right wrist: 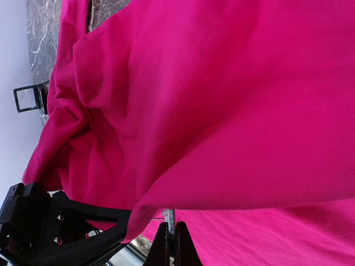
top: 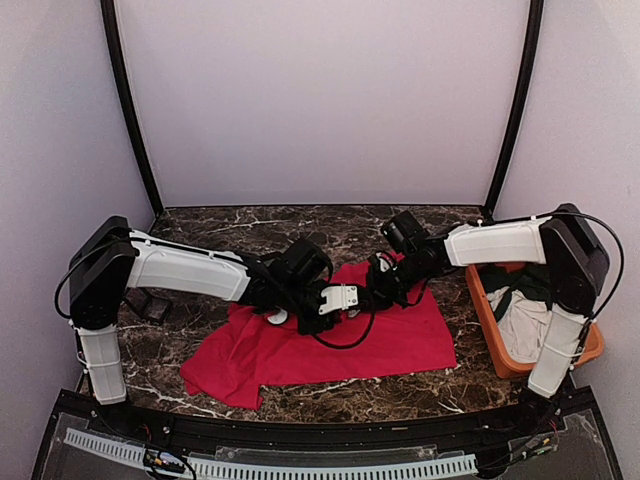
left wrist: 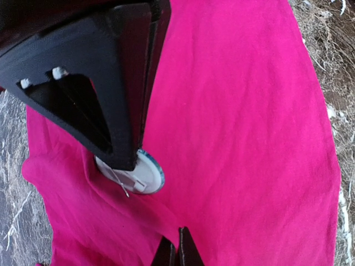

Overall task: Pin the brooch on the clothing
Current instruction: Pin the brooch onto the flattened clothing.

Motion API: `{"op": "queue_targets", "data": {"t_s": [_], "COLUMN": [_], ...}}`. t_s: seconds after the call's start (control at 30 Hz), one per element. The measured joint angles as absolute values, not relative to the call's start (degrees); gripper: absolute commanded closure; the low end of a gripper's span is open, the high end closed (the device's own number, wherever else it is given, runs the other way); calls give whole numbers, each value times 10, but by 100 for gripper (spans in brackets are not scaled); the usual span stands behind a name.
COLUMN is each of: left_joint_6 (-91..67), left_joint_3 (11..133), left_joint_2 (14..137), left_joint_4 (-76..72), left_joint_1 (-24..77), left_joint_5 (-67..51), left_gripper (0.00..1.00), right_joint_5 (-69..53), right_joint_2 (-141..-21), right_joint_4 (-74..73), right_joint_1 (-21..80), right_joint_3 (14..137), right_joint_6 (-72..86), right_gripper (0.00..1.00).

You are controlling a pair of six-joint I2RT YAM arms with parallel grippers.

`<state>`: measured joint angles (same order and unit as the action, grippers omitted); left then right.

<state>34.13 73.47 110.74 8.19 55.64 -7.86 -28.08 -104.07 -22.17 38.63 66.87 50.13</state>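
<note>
The clothing [top: 400, 335], a bright red T-shirt, lies spread on the marble table, and both arms meet over its middle. My right gripper [right wrist: 170, 239] is shut on the brooch [right wrist: 171, 215], of which only the thin edge and pin show between its fingertips. In the left wrist view the brooch [left wrist: 145, 174] shows its white back and loose pin, held under the right gripper's black finger [left wrist: 119, 111] just above the shirt [left wrist: 238, 138]. My left gripper [left wrist: 178, 248] is shut on a pinch of red fabric, raising a fold [right wrist: 133, 213] next to the pin.
At the right edge stands an orange tray [top: 480, 300] holding a white cloth [top: 525, 325] and a dark green garment [top: 520, 285]. A small black object [top: 150, 305] sits at the left under the left arm. Dark marble tabletop [top: 230, 225] runs behind the shirt.
</note>
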Motion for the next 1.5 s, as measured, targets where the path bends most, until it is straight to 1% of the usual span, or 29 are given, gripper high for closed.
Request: {"op": "queue_targets", "data": {"t_s": [0.47,1.07,1.5], "left_joint_6": [368,401,414], "left_joint_3": [725,725,726], "left_joint_2": [1097,1097,1097], "left_joint_4": [80,103,124], "left_joint_1": [568,572,577], "left_joint_5": [-65,-37,-16], "left_gripper": [99,98,97], "right_joint_5": [-265,-240,-244], "right_joint_2": [-1092,-1086,-1072], "right_joint_4": [-271,-312,-321], "right_joint_1": [425,428,434], "right_joint_3": [736,741,741], "right_joint_6": [411,321,293], "right_gripper": [100,100,100]}}
